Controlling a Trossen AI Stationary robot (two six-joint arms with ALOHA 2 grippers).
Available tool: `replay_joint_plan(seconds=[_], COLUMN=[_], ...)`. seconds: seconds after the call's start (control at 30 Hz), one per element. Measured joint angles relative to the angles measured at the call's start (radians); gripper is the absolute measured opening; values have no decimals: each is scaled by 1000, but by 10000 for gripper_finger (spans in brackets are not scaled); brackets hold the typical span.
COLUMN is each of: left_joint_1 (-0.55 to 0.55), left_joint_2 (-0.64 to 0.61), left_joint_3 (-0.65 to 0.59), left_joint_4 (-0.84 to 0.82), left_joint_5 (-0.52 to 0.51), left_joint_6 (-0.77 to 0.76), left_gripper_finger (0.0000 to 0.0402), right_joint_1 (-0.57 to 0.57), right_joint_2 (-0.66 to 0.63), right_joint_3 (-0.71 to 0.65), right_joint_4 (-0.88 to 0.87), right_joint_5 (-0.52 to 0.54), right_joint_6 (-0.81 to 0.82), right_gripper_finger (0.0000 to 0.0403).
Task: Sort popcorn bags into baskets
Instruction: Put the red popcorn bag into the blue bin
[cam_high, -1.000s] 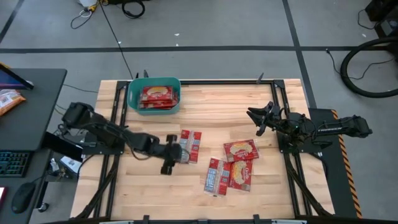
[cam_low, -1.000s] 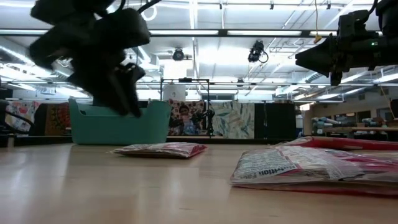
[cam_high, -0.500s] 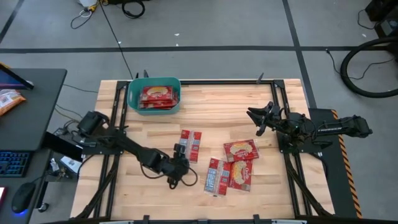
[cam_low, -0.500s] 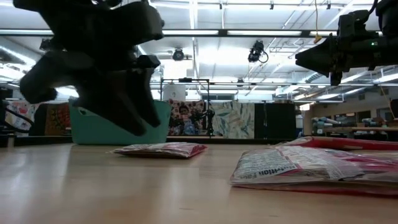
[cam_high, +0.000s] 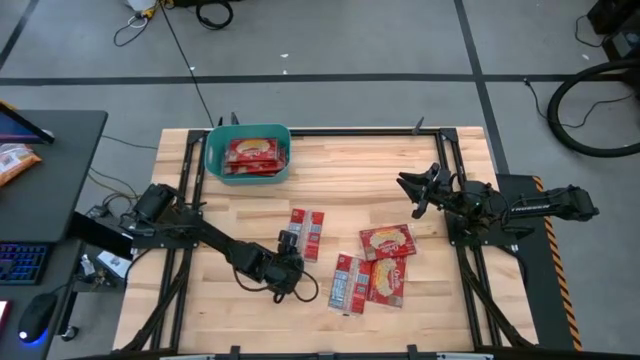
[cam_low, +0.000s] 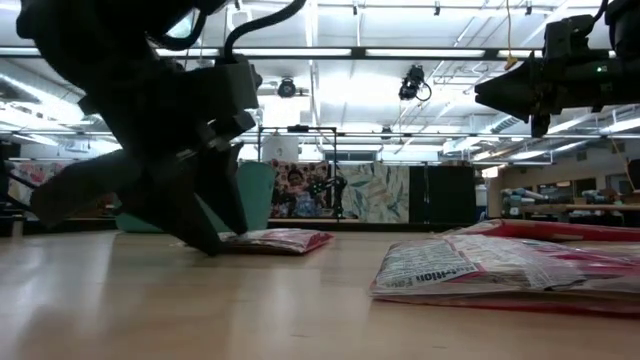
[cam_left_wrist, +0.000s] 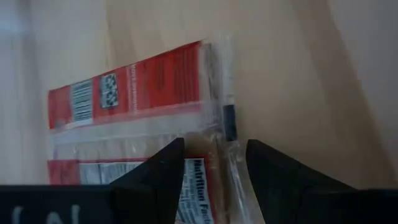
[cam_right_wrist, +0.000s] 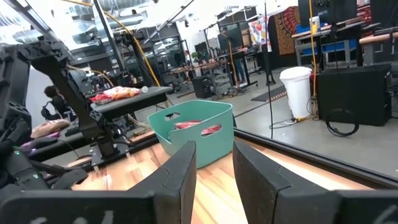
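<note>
Lying flat on the wooden table (cam_high: 340, 180) just ahead of the parted fingertips of the left gripper (cam_left_wrist: 211, 163), the nearest popcorn bag (cam_left_wrist: 146, 118) shows red panels, a barcode, a square code and the words "Nutrition Facts" between the fingers (cam_left_wrist: 158, 177), though the smaller print appears too blurred to read. Compared with half a second ago, the left gripper has dropped lower, its tips now at table level beside that packet. The right gripper (cam_high: 412, 192) hangs unmoved, fingers spread and empty, well apart from the teal basket (cam_high: 215, 165) holding red packets.
</note>
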Motion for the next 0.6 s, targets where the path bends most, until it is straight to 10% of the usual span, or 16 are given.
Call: replay_joint_plan(seconds=[0.27, 0.6], left_joint_1=[1, 1], left_joint_2=[12, 9], left_joint_3=[-1, -3], left_joint_4=[-36, -59], left_joint_5=[-64, -72], left_joint_6=[-27, -192], left_gripper_finger=[150, 10], right_joint_1=[0, 0], right_joint_2=[0, 0], right_joint_3=[0, 0], right_joint_4=[4, 4], right_joint_5=[0, 0], right_joint_6=[0, 0], right_gripper_finger=[110, 110])
